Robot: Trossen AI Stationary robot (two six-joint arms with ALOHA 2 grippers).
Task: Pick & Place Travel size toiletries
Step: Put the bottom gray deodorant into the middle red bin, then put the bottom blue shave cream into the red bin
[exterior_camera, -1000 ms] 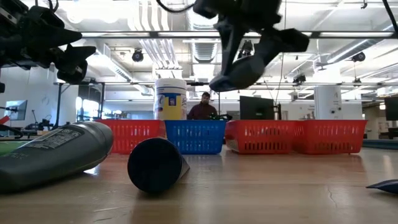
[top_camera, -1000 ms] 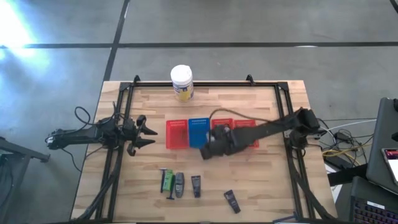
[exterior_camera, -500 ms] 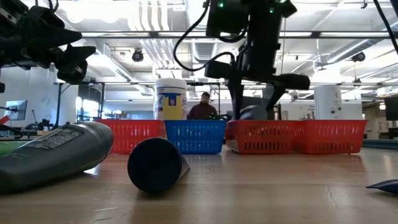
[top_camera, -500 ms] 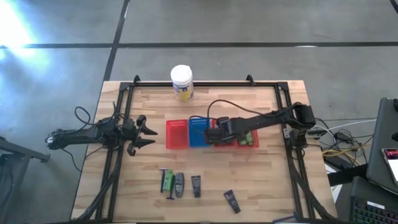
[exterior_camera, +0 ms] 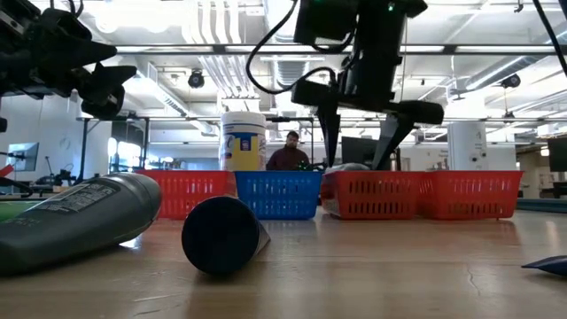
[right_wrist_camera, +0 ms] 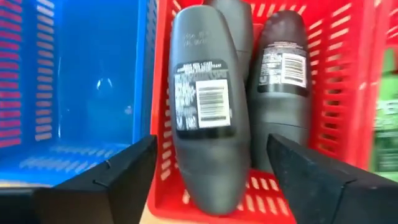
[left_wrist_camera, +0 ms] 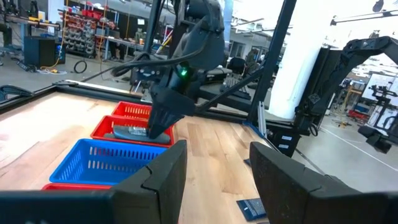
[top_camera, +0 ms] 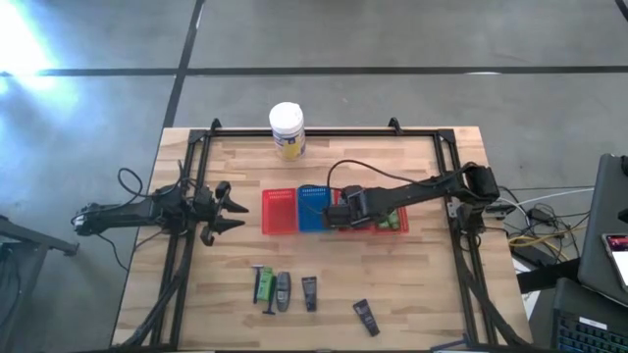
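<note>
Grey plastic fills the right wrist view: a grey bottle (right_wrist_camera: 207, 118) with a barcode label lies in the red basket (right_wrist_camera: 348, 93) directly below the right gripper (right_wrist_camera: 211, 171), whose two dark fingers (right_wrist_camera: 106, 180) stand spread on either side of it and apart from it, so the bottle is released, not gripped. Just beside it, on the side away from the blue basket (right_wrist_camera: 87, 81), lies a darker bottle (right_wrist_camera: 283, 87), and a third grey one shows partly hidden beyond the first. From above, the right gripper (top_camera: 345, 209) hangs over that red basket (top_camera: 351, 191), which sits between the blue basket (top_camera: 312, 208) and another red basket holding green toiletries (top_camera: 392, 220). In the low view its fingers point down over the basket rim, open.

Farther from the gripper, toward the table's front edge, five toiletries lie loose on the wood: a dark razor, a green tube (top_camera: 263, 285), a grey tube (top_camera: 283, 290), a dark tube (top_camera: 309, 291) and a dark one (top_camera: 366, 316) lying apart.

Beyond the baskets stands a white jar (top_camera: 287, 130).

The left gripper (top_camera: 228, 208) waits well to the side past the outer red basket (top_camera: 278, 211), its fingers parted and holding nothing.
</note>
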